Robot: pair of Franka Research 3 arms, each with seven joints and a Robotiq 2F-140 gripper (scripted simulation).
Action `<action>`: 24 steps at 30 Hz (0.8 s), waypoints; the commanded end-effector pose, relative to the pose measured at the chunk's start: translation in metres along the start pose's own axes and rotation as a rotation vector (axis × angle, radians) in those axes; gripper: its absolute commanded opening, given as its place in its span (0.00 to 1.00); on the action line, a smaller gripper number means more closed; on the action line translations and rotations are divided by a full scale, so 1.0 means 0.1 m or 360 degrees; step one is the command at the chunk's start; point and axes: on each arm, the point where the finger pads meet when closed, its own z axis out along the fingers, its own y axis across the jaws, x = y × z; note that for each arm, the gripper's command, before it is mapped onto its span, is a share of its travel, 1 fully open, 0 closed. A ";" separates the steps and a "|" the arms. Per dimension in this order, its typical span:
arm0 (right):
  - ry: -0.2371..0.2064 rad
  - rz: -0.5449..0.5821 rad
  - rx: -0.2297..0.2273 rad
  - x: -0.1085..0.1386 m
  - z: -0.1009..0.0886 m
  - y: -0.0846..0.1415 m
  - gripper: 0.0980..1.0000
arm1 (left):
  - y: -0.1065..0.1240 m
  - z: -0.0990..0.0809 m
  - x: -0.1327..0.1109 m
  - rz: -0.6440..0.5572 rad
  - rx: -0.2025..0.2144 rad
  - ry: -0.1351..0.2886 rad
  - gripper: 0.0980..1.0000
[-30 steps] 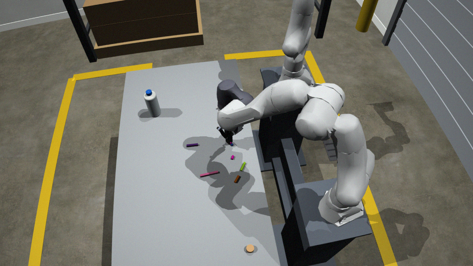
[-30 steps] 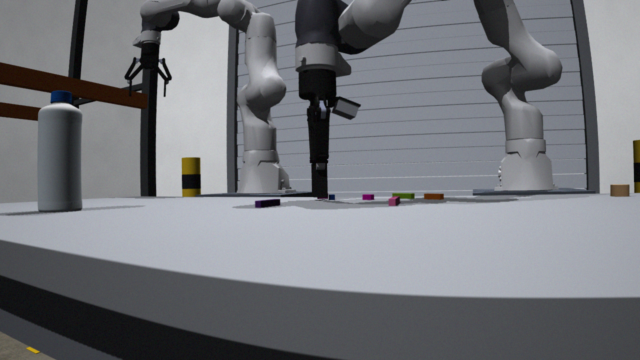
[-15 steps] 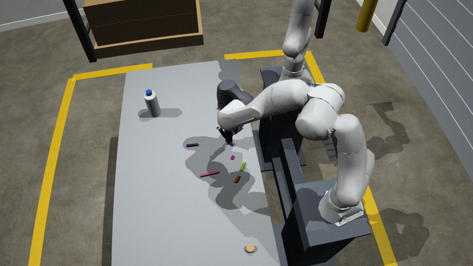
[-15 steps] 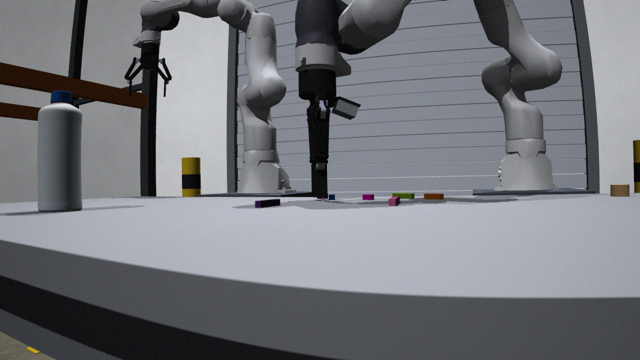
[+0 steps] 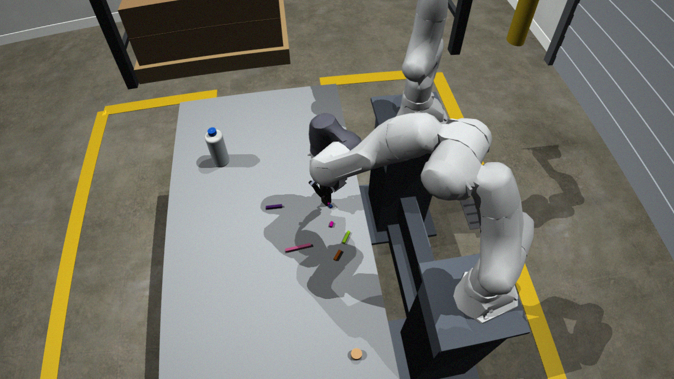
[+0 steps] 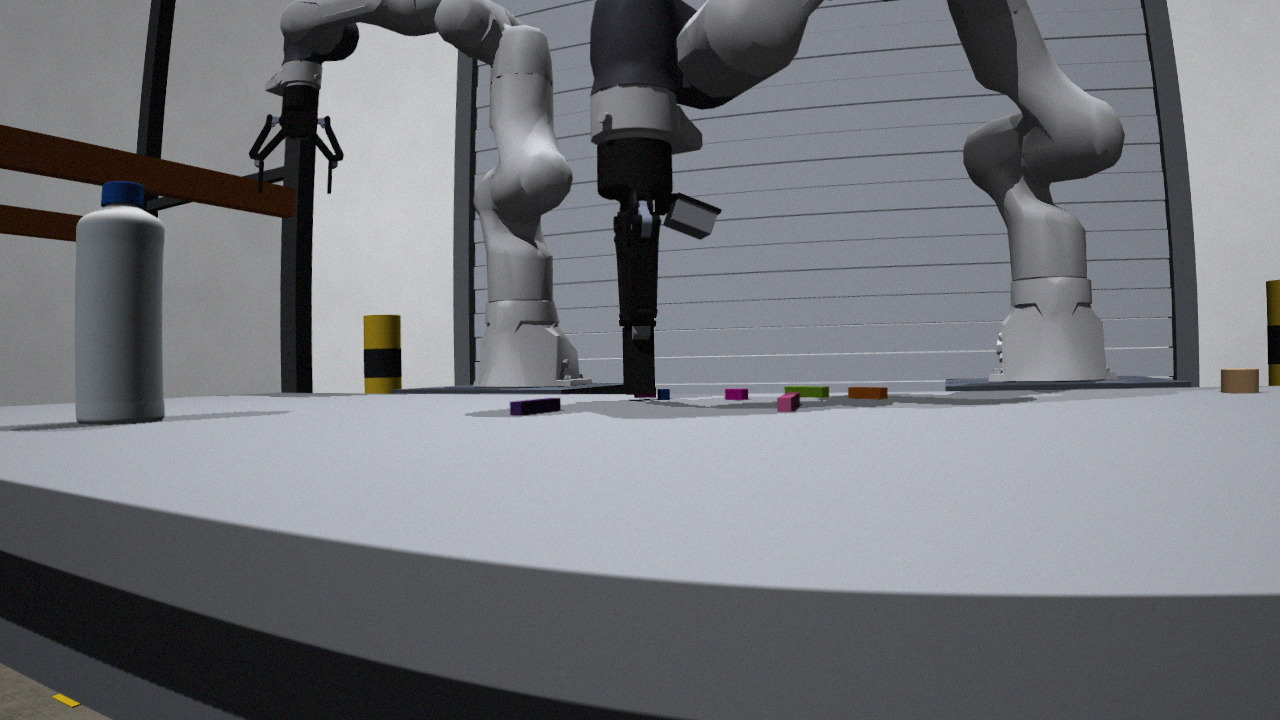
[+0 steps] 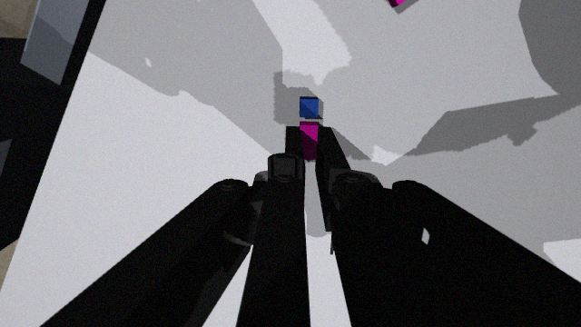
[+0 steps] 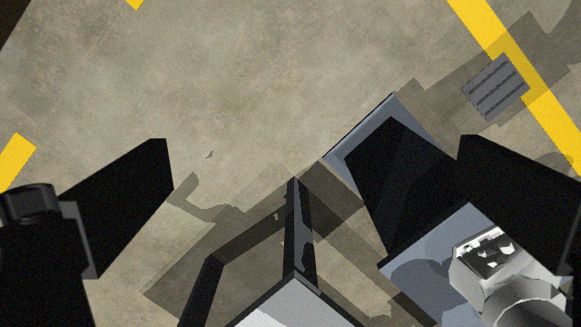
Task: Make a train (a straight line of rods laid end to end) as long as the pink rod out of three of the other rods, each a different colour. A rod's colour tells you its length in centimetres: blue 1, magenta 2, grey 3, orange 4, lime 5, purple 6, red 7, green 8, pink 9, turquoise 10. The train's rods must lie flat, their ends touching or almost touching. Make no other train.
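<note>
The left gripper [image 5: 327, 203] [image 6: 639, 392] [image 7: 307, 149] points down at the table [image 5: 235, 306] [image 6: 626, 519] [image 7: 136, 204] [image 8: 295, 309], its fingers clamped on a magenta rod [image 5: 328, 203] [image 6: 644, 394] [image 7: 309, 136]. Just beyond that rod's end sits the blue rod [image 5: 330, 206] [image 6: 663, 394] [image 7: 309, 107], roughly in line with it — a narrow strip shows between them in the wrist view. A second magenta rod [image 5: 331, 223] [image 6: 735, 394] [image 7: 397, 2] lies near, apart from that pair. Farther along are the lime rod [image 5: 346, 237] [image 6: 806, 391] and the orange rod [image 5: 337, 255] [image 6: 867, 392], near each other and both slanted in the top view. The pink rod [image 5: 298, 248] [image 6: 787, 402] lies flat, apart from the others, and the purple rod [image 5: 274, 206] [image 6: 535, 406] rests alone. Well apart stand a white bottle [image 5: 218, 150] [image 6: 119, 313] with a blue cap, upright, and a tan disc [image 5: 356, 353] [image 6: 1239, 380] — at opposite ends of the group. The right gripper [image 6: 295, 189] [image 8: 312, 163] hangs raised, its fingers wide apart and nothing between them.
</note>
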 end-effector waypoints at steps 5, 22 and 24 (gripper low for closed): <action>-0.0003 0.0010 -0.0003 -0.01 0.01 0.00 1.00 | 0.01 0.01 0.00 -0.0003 -0.0003 -0.0002 0.03; -0.0003 0.0010 -0.0003 -0.01 0.01 0.00 1.00 | 0.00 0.01 0.02 -0.0003 -0.0003 -0.0002 0.03; -0.0003 0.0010 -0.0003 -0.01 0.01 0.00 1.00 | 0.00 0.01 0.03 -0.0003 -0.0003 -0.0002 0.03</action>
